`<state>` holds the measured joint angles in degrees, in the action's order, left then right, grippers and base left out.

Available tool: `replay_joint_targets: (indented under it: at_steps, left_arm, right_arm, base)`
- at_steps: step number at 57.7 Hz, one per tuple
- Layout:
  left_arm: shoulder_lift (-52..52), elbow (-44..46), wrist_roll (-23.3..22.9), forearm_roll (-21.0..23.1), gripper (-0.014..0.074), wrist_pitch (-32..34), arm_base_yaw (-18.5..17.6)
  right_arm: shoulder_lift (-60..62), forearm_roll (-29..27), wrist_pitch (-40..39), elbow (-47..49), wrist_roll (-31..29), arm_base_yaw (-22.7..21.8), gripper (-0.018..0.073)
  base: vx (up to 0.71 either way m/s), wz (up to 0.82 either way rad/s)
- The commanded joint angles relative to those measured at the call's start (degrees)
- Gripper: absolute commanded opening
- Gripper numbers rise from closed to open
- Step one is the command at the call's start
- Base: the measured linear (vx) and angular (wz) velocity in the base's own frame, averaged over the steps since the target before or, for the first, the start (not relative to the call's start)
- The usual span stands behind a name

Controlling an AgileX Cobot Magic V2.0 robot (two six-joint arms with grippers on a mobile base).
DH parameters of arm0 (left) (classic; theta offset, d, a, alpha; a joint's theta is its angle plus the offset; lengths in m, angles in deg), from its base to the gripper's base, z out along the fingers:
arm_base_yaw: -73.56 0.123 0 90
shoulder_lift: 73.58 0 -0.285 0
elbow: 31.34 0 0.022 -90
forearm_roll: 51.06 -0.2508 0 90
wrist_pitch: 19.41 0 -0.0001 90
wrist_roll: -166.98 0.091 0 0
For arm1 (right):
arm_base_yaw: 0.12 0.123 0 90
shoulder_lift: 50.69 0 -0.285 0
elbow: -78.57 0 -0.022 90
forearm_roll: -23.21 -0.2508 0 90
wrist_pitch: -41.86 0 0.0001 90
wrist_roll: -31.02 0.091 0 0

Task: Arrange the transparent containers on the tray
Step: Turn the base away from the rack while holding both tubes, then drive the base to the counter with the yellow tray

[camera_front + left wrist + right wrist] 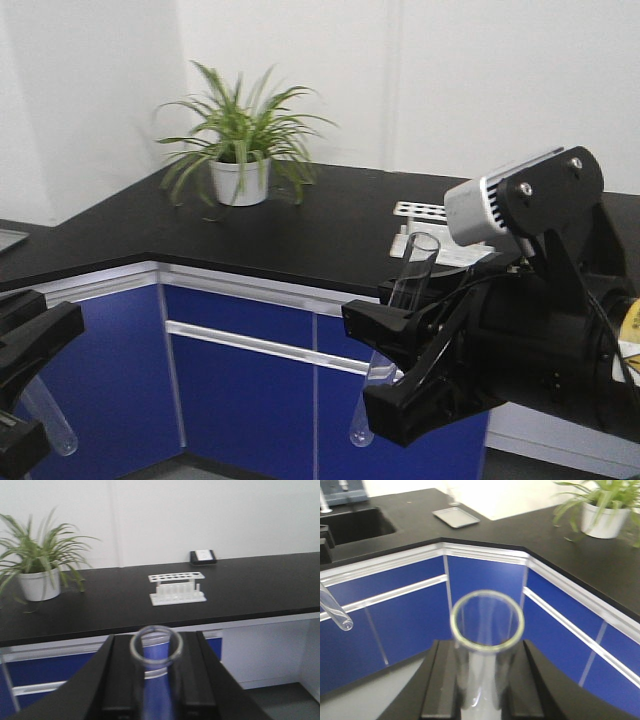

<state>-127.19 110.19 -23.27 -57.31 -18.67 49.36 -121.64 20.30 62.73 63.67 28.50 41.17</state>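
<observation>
Each gripper holds one clear glass test tube, off the counter's edge and in front of the blue cabinets. My right gripper [378, 366] is shut on a test tube [413, 272] that leans with its open rim up and its round bottom below the fingers. In the right wrist view this tube's rim [487, 620] stands between the black fingers [442, 680]. My left gripper [30, 390] is shut on a second test tube [50, 420]; its rim [156, 647] shows between the fingers in the left wrist view and its round bottom [337, 616] shows at the left of the right wrist view. The yellow tray is out of view.
A white rack with round holes [177, 587] stands on the black counter [300, 225]. A potted plant [240, 150] sits in the corner. A small black device [203, 556] rests by the wall. A sink [355, 525] and a flat metal dish [456, 517] lie on the side counter.
</observation>
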Motion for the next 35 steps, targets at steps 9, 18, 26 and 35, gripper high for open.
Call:
replay_joint_targets:
  at_steps: [9,18,26,35]
  left_arm:
    - [0.43,2.22,-0.49,0.31,0.003,4.74,-0.33]
    - [0.43,2.22,-0.49,0.31,0.003,4.74,-0.33]
    - [0.43,2.22,-0.49,0.31,0.003,4.79,-0.33]
    - [0.43,2.22,-0.49,0.31,0.003,4.79,-0.33]
  right_arm:
    - [1.23,0.07,-4.85,2.08,-0.49,-0.07,-0.0001]
    - [1.23,0.07,-4.85,2.08,-0.49,-0.07,-0.0001]
    - [1.23,0.07,-4.85,2.08,-0.49,-0.07,-0.0001]
    - [1.23,0.07,-4.85,2.08,-0.49,-0.07,-0.0001]
  base:
    - [0.0,0.49]
    - [0.03,0.64]
    - [0.05,0.7]
    - [0.07,0.72]
